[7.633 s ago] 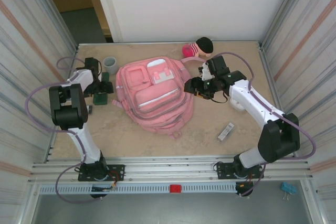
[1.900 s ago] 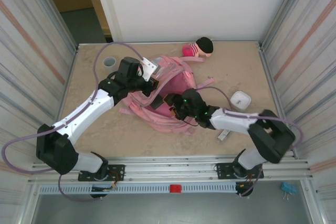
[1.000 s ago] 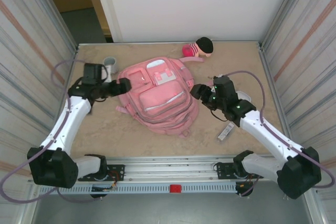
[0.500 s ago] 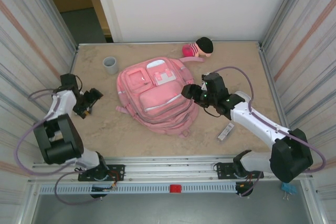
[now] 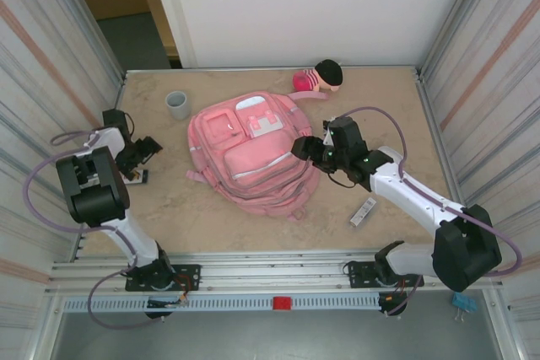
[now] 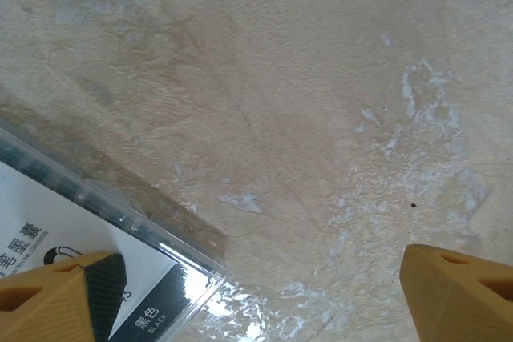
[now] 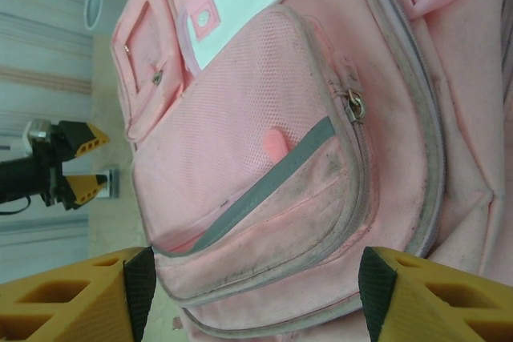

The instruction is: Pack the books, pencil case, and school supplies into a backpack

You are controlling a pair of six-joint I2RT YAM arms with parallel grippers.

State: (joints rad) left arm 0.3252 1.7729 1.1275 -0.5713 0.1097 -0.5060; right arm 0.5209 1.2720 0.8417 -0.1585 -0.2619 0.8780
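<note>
Top cam: large pink fabric backpack [image 5: 249, 153] lies flat mid-way on the beige table [image 5: 211, 217]. At its right edge sits the right gripper [image 5: 302, 147], jaws apart. The left gripper [image 5: 145, 149] is well to the left, beside a small white card w/ dark marks [image 5: 138, 177].

Left wrist cam: fingers wide apart, nothing btwn them; card under one tip.

Right wrist cam: backpack's front pocket lies ahead, framed by spread fingers, unclamped.

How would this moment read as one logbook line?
left gripper: open over white card | right gripper: open beside backpack | backpack: lying flat on table | grey strip: on table, unpacked
</note>
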